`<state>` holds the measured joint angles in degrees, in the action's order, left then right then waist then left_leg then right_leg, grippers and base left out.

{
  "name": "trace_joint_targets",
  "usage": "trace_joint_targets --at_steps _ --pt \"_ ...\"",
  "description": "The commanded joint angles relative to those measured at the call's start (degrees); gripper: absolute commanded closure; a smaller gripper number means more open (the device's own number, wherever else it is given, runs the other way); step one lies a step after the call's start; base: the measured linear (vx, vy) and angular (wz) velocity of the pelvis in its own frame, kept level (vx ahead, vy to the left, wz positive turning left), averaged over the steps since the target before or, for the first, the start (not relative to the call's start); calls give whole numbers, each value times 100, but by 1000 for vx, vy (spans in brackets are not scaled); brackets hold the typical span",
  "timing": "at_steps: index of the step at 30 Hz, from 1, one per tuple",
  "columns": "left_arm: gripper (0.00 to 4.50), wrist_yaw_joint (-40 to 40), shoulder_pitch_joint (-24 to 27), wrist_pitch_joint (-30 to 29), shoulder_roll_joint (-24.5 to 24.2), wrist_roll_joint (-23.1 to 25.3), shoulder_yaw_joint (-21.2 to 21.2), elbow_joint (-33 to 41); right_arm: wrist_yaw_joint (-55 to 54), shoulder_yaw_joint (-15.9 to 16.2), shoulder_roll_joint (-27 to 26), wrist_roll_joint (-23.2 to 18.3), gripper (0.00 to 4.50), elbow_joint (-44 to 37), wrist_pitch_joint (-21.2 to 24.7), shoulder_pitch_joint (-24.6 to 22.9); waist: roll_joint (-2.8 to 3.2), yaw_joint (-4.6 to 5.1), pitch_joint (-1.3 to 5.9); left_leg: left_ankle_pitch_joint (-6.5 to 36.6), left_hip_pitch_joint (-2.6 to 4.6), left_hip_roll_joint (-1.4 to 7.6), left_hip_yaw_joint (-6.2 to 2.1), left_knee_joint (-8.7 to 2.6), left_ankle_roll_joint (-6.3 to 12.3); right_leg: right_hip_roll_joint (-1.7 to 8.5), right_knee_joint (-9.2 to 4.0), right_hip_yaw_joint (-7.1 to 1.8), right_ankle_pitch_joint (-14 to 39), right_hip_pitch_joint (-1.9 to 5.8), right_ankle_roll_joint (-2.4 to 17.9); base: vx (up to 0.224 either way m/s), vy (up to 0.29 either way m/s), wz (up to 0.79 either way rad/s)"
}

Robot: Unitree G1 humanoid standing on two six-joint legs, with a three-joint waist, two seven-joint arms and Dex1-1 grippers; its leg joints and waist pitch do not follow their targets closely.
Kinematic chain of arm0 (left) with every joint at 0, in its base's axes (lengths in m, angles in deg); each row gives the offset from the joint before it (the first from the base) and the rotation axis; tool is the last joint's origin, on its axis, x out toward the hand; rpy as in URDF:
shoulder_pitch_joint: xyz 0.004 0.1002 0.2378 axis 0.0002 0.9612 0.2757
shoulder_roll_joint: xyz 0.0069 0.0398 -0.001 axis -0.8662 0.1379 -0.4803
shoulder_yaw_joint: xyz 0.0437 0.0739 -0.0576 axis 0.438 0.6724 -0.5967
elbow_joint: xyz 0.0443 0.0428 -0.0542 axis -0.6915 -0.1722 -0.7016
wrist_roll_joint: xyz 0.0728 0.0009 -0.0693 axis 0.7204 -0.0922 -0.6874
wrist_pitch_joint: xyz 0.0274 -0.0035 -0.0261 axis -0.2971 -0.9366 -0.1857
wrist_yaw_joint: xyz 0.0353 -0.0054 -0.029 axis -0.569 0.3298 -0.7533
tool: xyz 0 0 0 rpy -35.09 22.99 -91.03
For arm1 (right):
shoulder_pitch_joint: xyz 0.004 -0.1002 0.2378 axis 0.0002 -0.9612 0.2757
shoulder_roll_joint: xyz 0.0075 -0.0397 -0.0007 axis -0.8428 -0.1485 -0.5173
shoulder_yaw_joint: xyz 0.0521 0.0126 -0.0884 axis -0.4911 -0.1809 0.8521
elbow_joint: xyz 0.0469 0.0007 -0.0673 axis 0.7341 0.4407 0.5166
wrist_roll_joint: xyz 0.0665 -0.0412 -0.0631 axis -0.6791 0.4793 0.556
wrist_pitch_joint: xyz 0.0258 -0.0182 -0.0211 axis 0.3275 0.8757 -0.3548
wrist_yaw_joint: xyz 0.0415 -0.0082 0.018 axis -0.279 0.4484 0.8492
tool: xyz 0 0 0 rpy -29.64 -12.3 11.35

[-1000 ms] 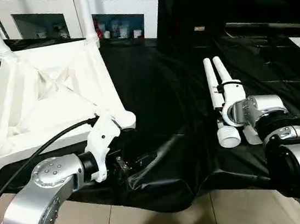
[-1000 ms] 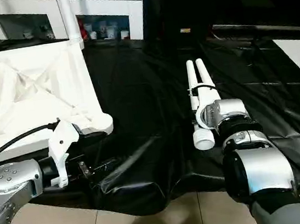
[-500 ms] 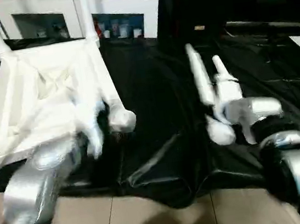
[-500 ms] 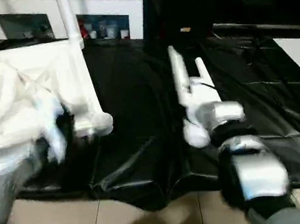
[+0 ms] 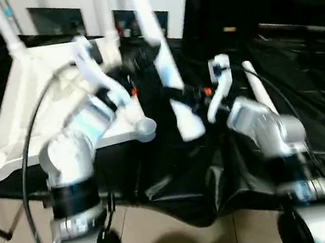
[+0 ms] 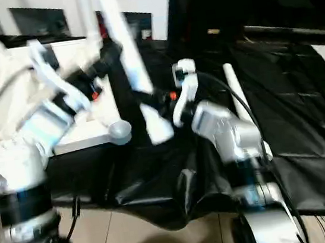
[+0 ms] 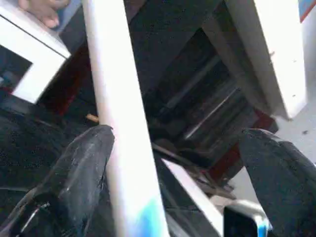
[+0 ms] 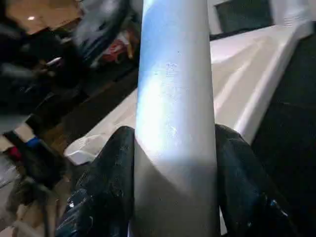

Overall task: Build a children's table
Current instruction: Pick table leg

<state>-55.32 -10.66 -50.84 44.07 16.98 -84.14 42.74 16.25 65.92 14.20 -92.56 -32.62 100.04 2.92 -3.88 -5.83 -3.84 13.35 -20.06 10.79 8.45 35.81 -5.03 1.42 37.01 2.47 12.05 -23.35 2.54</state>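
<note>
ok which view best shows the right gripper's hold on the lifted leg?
Right wrist view: both fingers press against the leg from opposite sides, shut on it. The eye views show most of the leg raised and tilted, beside the tabletop, the right gripper blurred. Left wrist view shows the leg between the open left gripper's fingers.

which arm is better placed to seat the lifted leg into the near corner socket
Right, probably. The right gripper is already shut on the lifted leg, fingers on both sides of it. The left gripper stands open around the same leg higher up, so it can only steady it. The empty socket lies just beside the leg's lower end.
</note>
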Motion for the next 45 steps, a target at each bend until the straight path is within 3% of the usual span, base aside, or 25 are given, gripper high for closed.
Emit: trace_joint_targets --at_steps 1,6,7,9,10,12,13,16,21,25,28,41,42,45 --pt "0 -158 -91 -107 53 -102 35 -159 159 59 111 -230 267 -509 169 -93 91 -21 438 -402 -6 188 -1 -375 247 564 -348 -324 -664 476 1351 0 0 0" --pt "0 -207 -82 -98 66 -122 67 -204 232 137 148 -290 267 -717 264 -158 88 -22 431 -335 -24 188 -11 -393 130 577 -376 -320 -329 477 1154 0 0 0" --pt "0 -233 -72 -90 67 -60 112 -230 318 365 216 -167 267 -853 243 -190 33 -11 430 -314 -29 186 -5 -393 102 575 -394 -320 -243 480 1079 0 0 0" --pt "0 -247 -77 -87 74 -23 114 -244 344 455 249 -95 267 -891 213 -207 56 -12 424 -346 -37 185 -11 -395 94 577 -390 -316 -181 474 1031 0 0 0" --pt "0 -258 -84 -84 91 -15 106 -260 316 567 271 38 267 -909 138 -218 31 -2 425 -370 -40 182 -7 -390 96 576 -397 -318 -167 473 1003 0 0 0" --pt "0 -344 -93 -35 103 9 117 -290 166 814 325 362 267 -957 -60 -249 49 -8 428 -425 -37 185 -13 -391 84 574 -386 -314 -200 465 989 0 0 0" --pt "0 -474 -96 42 138 73 113 -324 -108 1211 394 989 267 -867 -483 -239 57 -5 428 -461 -39 191 -20 -390 37 584 -384 -309 -243 455 956 0 0 0" --pt "27 -680 -138 97 207 93 44 -406 -678 1456 358 1586 267 -684 -927 -174 60 12 429 -392 -43 165 -11 -392 -35 565 -387 -322 -196 465 890 0 0 0" --pt "65 -1067 -220 275 392 146 -85 -563 -1423 1767 276 2347 267 -539 -1682 -110 56 26 424 -310 -31 168 -1 -393 -115 557 -383 -323 -254 447 896 0 0 0" --pt "92 -1431 -220 529 610 187 -223 -710 -1830 2139 168 2896 267 -492 -2172 -124 58 64 421 -296 -64 145 -14 -392 -85 546 -371 -324 -449 478 823 0 0 0" --pt "120 -1396 -234 631 646 149 -247 -811 -1873 2377 144 3121 267 -431 -2416 -131 72 82 414 -176 -56 146 -16 -399 -62 542 -381 -324 -333 470 762 0 0 0" --pt "246 -1652 -271 790 612 262 -239 -894 -2465 2352 11 3554 267 -99 -2811 -119 113 97 419 -89 -40 150 -19 -401 -113 521 -354 -325 -558 463 798 0 0 0" --pt "251 -1646 -266 789 600 276 -225 -886 -2476 2350 8 3561 267 -93 -2819 -120 139 92 420 -76 -38 152 -23 -402 -123 529 -349 -325 -557 464 795 0 0 0" --pt "263 -1614 -267 785 576 267 -194 -875 -2501 2362 -1 3622 267 -67 -2874 -112 130 98 420 -52 -33 155 -23 -403 -126 529 -348 -326 -575 464 795 0 0 0"
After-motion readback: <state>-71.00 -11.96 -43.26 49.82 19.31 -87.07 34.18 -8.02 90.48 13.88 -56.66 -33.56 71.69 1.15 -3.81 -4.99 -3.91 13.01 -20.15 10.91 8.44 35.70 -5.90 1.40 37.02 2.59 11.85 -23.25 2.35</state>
